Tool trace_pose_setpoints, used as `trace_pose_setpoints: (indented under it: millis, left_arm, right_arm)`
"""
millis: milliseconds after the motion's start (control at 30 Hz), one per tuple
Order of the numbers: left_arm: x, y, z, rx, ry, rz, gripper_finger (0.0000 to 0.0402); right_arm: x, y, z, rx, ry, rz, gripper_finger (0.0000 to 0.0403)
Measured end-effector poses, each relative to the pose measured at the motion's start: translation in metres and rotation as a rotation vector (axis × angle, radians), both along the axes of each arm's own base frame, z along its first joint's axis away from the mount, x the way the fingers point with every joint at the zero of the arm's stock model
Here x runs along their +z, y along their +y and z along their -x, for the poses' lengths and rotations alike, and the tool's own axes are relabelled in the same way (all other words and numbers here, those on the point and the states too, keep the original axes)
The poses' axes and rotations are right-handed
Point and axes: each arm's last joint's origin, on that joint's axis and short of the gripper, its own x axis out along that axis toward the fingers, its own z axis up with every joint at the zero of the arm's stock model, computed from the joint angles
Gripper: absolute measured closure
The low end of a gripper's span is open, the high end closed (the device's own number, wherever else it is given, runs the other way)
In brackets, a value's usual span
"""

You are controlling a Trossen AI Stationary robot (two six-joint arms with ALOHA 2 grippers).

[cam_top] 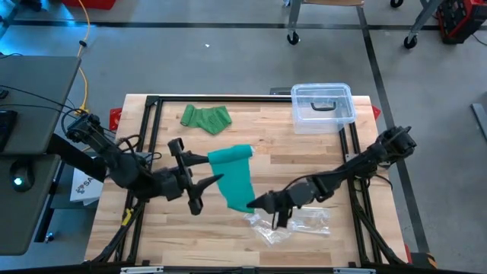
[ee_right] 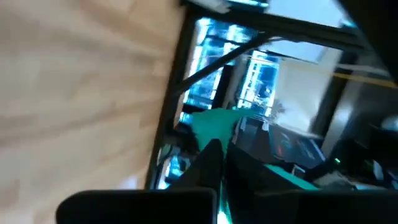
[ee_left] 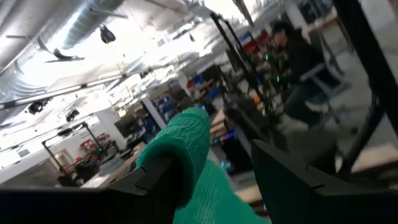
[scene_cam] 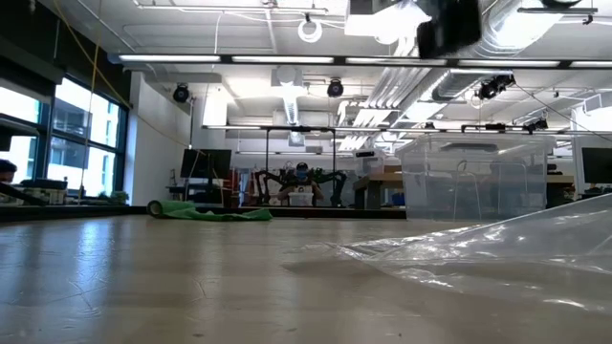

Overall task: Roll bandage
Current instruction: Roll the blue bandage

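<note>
On the bench: pale wood planks, butcher-block grain, black metal frame round the edge
teal bandage: soft crepe-like cloth, woven and slightly ribbed; rolled end up on one of the left gripper's fingers, flat strip running down from it to the right gripper; lifted off the bench in mid-scene
teal bandage, left wrist view: rounded roll end, fuzzy knit surface, sits over the tip of the left-hand dark finger
teal bandage, right wrist view: thin flat corner poking out past the fingertips
left gripper: dark, two long tapered fingers spread apart, roll threaded on one of them, the other clear of it
right gripper: dark, fingers clenched together on the lower end of the teal bandage strip
left arm: comes in from the left bench edge, bandage just ahead of its gripper
right arm: comes in from the right bench edge, angled toward mid-bench
plastic wrapper: clear crinkled film, glossy, lying flat on the bench just beside and under the right gripper; fills the low view's right foreground
green bandage: second cloth, darker green, loosely bunched with one rolled end, well beyond the left gripper near the far frame bar
clear box: transparent hard plastic, rectangular with rounded corners, dark handle-like piece inside, well beyond the right gripper at the far bench corner
person: seated in the room behind, dark top, left wrist view only
</note>
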Motion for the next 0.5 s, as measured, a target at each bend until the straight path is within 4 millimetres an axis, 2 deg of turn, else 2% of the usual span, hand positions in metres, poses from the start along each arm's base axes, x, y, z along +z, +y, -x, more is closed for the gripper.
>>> trace_pose_setpoints:
  millis: [133, 267, 500]
  left_arm:
    - [-0.010, -0.001, -0.002, -0.006, 0.082, -0.027, 0.0216]
    - [-0.019, -0.002, -0.003, -0.014, 0.147, -0.015, 0.0216]
    - [-0.026, -0.004, -0.004, -0.079, 0.192, 0.012, 0.0216]
  right_arm:
    - [0.020, 0.019, 0.010, -0.028, -0.107, -0.153, 0.0402]
    - [0.059, 0.033, 0.022, -0.051, -0.264, -0.276, 0.0402]
    - [0.123, 0.036, 0.035, -0.095, -0.369, -0.455, 0.0402]
